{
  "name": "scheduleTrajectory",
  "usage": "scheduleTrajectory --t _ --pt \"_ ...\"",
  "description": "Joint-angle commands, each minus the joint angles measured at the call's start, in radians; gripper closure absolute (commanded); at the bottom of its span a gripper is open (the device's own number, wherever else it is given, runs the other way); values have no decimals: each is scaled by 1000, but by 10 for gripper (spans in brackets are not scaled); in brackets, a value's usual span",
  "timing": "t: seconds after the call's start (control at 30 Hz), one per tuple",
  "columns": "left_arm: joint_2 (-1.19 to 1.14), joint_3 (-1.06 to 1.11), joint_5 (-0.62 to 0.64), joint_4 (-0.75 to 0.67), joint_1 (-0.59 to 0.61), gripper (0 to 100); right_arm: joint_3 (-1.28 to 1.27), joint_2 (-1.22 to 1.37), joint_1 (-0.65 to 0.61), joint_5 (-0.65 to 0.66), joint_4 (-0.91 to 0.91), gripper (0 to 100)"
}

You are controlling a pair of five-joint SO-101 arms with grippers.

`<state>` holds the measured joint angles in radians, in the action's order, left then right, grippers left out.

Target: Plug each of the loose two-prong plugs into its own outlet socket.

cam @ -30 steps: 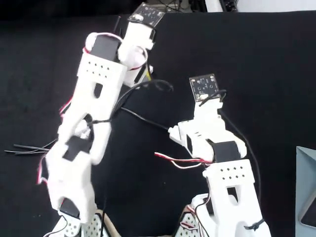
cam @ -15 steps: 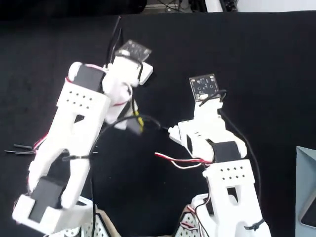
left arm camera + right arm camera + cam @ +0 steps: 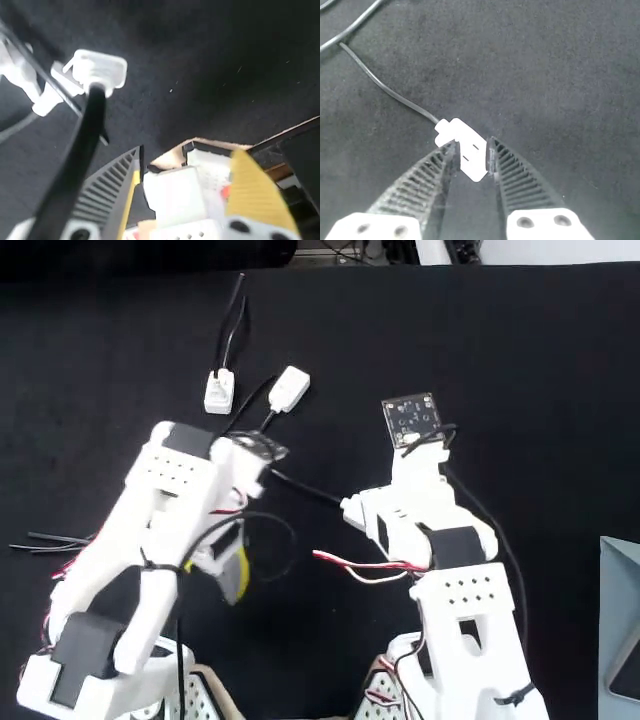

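Apparently one plug is plugged in already. The left gripper (image 3: 189, 155), at seven o'clock on the black cloth table (image 3: 520, 360), gapes wide and empty. At eleven o'clock a white boxy connector (image 3: 219, 391) and a longer white connector (image 3: 290, 386) lie apart, unjoined. Toward two o'clock the right gripper (image 3: 471, 145) holds a small white plastic socket (image 3: 465, 152), which has no plug yet.

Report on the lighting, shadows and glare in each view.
High view: even light; the black table swallows shadows, the white arms stand out bright. Left wrist view: a white connector glares against the dark table, a black cable crossing it. Right wrist view: soft light brings out the table's texture; the white socket in the right claw is bright, no hard shadow.
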<state>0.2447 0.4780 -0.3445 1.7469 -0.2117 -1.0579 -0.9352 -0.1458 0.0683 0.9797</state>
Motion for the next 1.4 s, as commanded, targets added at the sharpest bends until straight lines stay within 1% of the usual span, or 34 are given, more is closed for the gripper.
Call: scheduleTrajectory --t 0.0,0.13,0.23,0.43,0.57,0.73,0.77,0.93,1.07,1.17,1.23,1.3,1.37 --pt "38 8 -101 12 136 780 5 -12 -26 -6 -17 900" --pt "57 -13 -157 14 248 758 5 -12 -26 -5 -17 900" --pt "140 -8 -190 14 263 741 5 -12 -26 -2 -17 900" --pt "485 -4 -198 14 260 739 5 -12 -26 0 -17 900" --pt "700 39 -195 6 260 738 5 -12 -26 0 -17 900" --pt "911 159 -190 -121 269 738 5 -12 -26 0 -17 900" --pt "948 193 -187 -149 269 738 5 -12 -26 0 -17 900" --pt "1106 298 -81 -269 271 739 5 -12 -26 -8 -17 900" --pt "1192 332 -25 -287 298 739 7 -12 -29 -14 -17 900" --pt "1241 369 3 -287 358 739 15 -12 -89 -89 -17 900" --pt "1263 401 21 -295 429 741 16 -12 -170 -121 -15 900" --pt "1281 447 48 -339 518 742 30 -8 -258 -141 -11 900" --pt "1298 510 98 -413 604 743 59 5 -339 -183 -9 900"
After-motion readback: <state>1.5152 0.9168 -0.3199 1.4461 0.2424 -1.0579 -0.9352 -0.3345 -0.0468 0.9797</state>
